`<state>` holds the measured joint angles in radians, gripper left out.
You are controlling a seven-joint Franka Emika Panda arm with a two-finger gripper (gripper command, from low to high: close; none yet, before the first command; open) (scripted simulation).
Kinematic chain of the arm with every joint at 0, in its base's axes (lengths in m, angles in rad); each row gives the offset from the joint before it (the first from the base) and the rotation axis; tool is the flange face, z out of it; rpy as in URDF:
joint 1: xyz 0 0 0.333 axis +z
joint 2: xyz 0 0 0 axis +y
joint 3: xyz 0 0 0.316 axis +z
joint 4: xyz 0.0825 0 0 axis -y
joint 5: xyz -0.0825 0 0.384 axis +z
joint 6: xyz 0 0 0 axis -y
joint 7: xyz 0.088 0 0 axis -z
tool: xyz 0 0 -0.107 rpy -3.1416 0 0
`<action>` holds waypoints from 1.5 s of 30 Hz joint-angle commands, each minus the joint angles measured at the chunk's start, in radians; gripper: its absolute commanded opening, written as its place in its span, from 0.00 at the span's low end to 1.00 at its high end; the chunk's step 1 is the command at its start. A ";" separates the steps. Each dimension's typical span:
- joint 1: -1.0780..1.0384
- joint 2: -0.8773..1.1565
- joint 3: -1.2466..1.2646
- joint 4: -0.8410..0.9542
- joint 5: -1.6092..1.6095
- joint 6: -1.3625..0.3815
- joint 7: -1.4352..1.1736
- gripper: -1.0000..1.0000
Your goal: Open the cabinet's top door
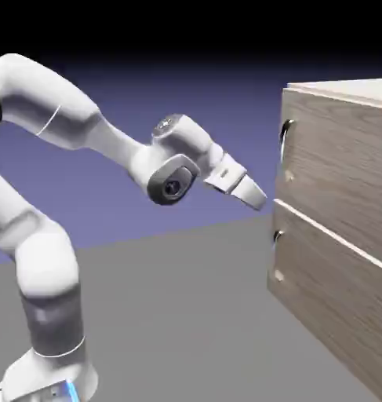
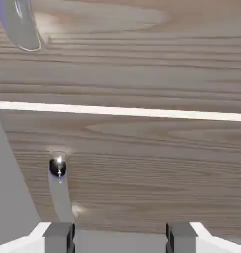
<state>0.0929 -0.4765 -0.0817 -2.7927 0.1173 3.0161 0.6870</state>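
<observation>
The cabinet (image 1: 347, 90) of grey-brown wood stands at the right of the exterior view. Its top door (image 1: 343, 157) carries a slim curved metal handle (image 1: 285, 141) near its left edge. My gripper (image 1: 259, 199) hangs a short way left of the cabinet front, level with the pale seam below the top door, lower than that handle and touching nothing. In the hand view wood fills the picture: the top door (image 2: 142, 49) lies above the seam, and the end of its handle (image 2: 19, 24) shows at the top left. My gripper (image 2: 120, 239) is open, with nothing between the fingertips (image 2: 59, 237).
Under the seam is the lower panel (image 1: 327, 290) (image 2: 152, 163) with its own smaller handle (image 1: 278, 235) (image 2: 59, 183), just above my left fingertip in the hand view. The grey floor (image 1: 186, 314) stretches between the robot's base and the cabinet.
</observation>
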 commanded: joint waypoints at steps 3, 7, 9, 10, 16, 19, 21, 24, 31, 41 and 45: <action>0.090 0.104 -0.091 0.019 0.131 -0.023 -0.060 0.50; 0.210 0.243 -0.212 0.045 0.305 -0.054 -0.140 0.50; 0.270 0.312 -0.273 0.058 0.392 -0.070 -0.180 0.50; 0.300 0.347 -0.303 0.064 0.435 -0.078 -0.200 0.50; 0.480 0.554 -0.485 0.103 0.696 -0.124 -0.320 0.50; 0.570 0.658 -0.576 0.122 0.827 -0.147 -0.380 0.50; 0.630 0.728 -0.636 0.135 0.914 -0.163 -0.420 0.50; 0.719 0.832 -0.727 0.154 1.044 -0.186 -0.480 0.50; 0.929 1.074 -0.939 0.199 1.348 -0.240 -0.620 0.50; 1.229 1.421 -1.242 0.263 1.783 -0.318 -0.820 0.50; 1.349 1.559 -1.363 0.289 1.957 -0.349 -0.900 0.50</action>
<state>1.4418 1.0827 -1.4448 -2.5037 2.0747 2.6672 -0.2133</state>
